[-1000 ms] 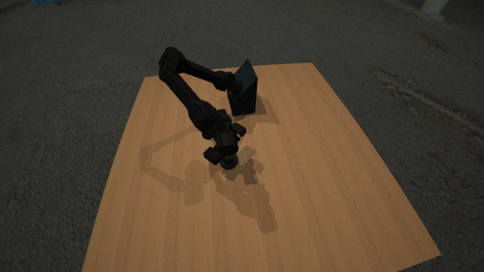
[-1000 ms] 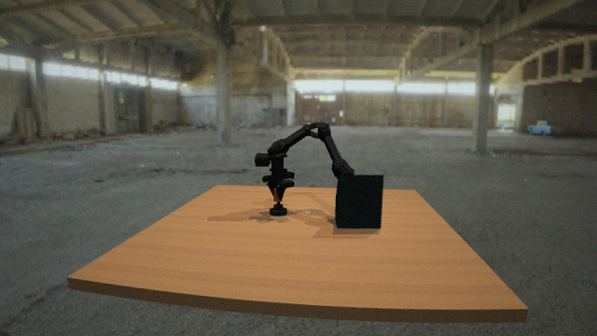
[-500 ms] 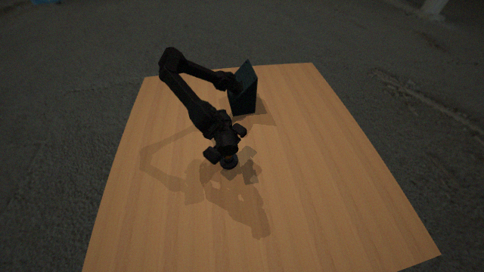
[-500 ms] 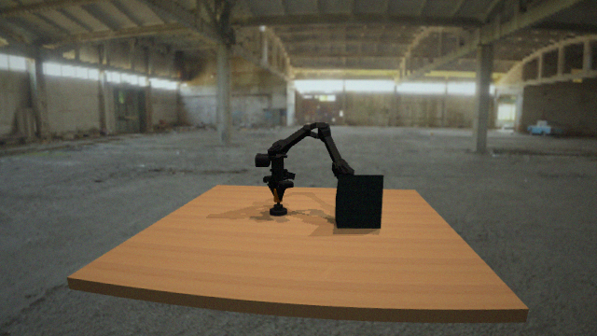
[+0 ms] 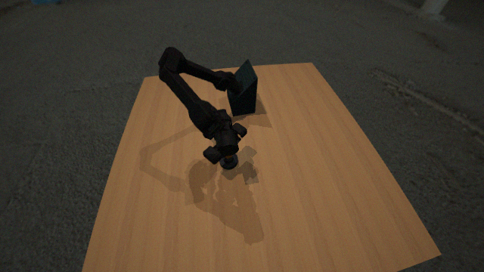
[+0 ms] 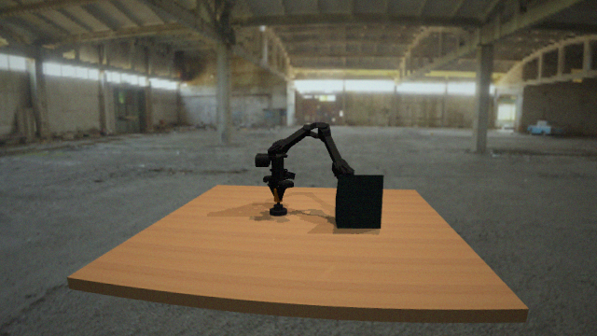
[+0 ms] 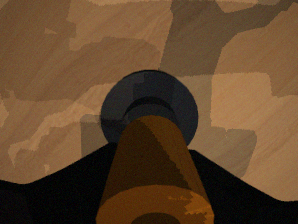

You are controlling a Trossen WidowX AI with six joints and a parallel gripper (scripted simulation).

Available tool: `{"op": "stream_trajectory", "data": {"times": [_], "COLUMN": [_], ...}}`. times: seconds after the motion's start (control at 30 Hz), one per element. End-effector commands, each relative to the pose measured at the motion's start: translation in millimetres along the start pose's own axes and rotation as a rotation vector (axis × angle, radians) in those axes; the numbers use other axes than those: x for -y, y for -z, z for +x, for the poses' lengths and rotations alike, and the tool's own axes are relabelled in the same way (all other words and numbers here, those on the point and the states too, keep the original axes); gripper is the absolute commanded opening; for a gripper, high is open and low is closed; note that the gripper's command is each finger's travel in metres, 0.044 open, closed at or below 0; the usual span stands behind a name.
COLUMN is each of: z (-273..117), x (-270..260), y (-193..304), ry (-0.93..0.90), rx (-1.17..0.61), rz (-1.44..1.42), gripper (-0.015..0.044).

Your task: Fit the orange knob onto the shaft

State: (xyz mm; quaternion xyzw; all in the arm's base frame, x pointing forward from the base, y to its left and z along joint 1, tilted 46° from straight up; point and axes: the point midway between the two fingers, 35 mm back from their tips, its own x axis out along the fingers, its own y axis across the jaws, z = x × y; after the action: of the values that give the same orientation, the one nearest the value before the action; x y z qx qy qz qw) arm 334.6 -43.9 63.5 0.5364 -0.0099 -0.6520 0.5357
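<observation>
A pedestal (image 5: 224, 165) (image 6: 278, 212) (image 7: 112, 107) is standing on a tabletop (image 5: 302, 170) (image 6: 298, 266) (image 7: 250, 105), directly below the gripper (image 5: 228, 154) (image 6: 278, 198) (image 7: 152, 153), which is holding the knob (image 5: 228, 156) (image 6: 277, 195) (image 7: 150, 150) over it. In the exterior view, a block (image 5: 243, 100) (image 6: 359, 202) is sitting to the pedestal's right, nearer the camera.

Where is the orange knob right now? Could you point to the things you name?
In the exterior view, left of the dark box, the orange knob (image 5: 228, 156) (image 6: 277, 195) (image 7: 150, 155) is held in the tool (image 6: 278, 198), just above the round pedestal (image 5: 229, 165) (image 6: 278, 212) (image 7: 112, 112).
</observation>
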Motion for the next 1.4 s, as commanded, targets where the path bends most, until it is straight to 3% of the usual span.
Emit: {"op": "stream_trajectory", "data": {"times": [0.0,0.23,1.03,1.37], "z": [-2.4,-0.7,-2.4,-0.3], "x": [-1.4,-2.3,-1.1,-2.3], "y": [0.9,1.0,0.4,1.2], "ry": [-0.002,-0.002,-0.002,-0.002], "rx": [-0.003,-0.003,-0.003,-0.003], "rz": [0.013,0.214,0.214,0.423], "gripper": [0.0,0.0,0.0,0.0]}}
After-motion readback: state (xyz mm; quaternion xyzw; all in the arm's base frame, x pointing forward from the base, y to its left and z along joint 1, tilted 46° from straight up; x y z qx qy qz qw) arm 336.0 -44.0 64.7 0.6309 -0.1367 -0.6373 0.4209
